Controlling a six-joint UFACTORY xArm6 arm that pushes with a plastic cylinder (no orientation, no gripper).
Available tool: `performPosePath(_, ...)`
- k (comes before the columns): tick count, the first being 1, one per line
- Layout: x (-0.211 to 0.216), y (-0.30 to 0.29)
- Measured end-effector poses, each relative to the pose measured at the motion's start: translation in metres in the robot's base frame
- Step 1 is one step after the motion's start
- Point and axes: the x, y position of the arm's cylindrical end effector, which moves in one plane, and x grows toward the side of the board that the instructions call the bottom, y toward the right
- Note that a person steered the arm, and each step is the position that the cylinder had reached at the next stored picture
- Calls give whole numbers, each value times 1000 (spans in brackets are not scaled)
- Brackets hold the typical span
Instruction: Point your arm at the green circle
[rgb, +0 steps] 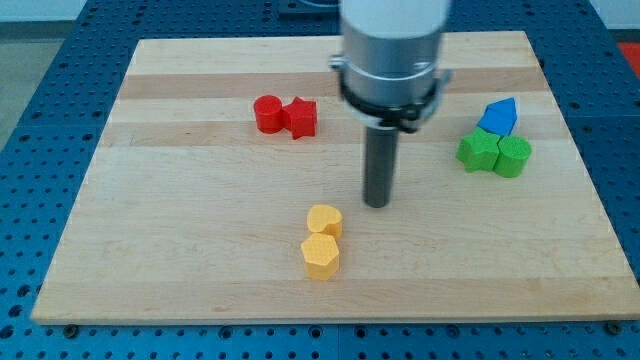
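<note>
The green circle (514, 156) is a short green cylinder at the view's right, touching a green star-shaped block (478, 152) on its left. A blue block (498, 117) sits just above them. My tip (377, 204) is near the board's middle, well to the left of the green circle and a little lower in the view. It touches no block.
A red cylinder (267, 113) and a red star (301, 118) sit together at the upper left of centre. A yellow heart (324, 220) and a yellow hexagon (321, 256) lie below and left of my tip. The wooden board (180, 240) lies on a blue perforated table.
</note>
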Motion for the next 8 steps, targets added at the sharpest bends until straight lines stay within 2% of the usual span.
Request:
performPosePath(3,-1,169)
performPosePath(4,-15,200)
performPosePath(6,-62,215)
performPosePath(8,-68,203)
